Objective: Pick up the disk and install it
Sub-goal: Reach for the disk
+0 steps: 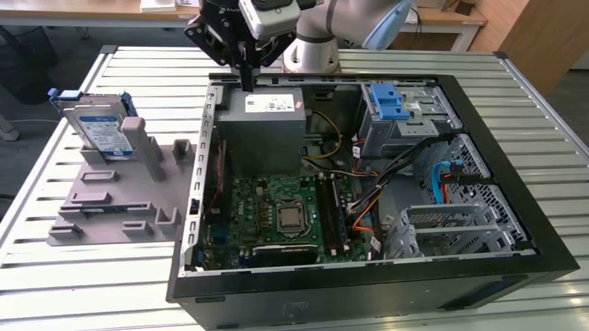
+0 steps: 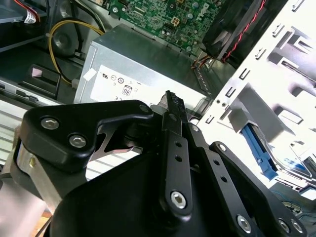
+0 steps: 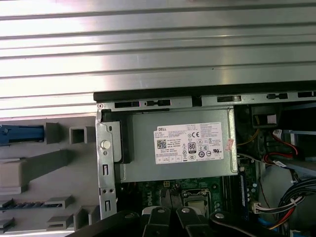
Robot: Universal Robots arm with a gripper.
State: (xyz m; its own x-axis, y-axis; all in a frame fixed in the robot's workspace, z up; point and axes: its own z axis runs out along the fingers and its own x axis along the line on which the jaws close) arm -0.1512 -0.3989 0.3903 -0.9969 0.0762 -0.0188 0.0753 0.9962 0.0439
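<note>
Though hanging above the grey metal box point(image 1: 262, 134) in the case point(image 1: 368, 288), got the gripper point(image 1: 247, 84) pinched shut on nothing. Gotta look well off toward the exterior view's left for the disk point(image 1: 99, 127), standing upright in its grey holder point(image 1: 110, 207), long axis roughly vertical.

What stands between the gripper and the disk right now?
Nothing visible blocks the way. In the exterior view the gripper hangs over the grey box in the computer case, and the disk stands upright on the grey holder to the exterior view's left. The case's side wall lies between them, but the gripper seems above its rim.
</note>
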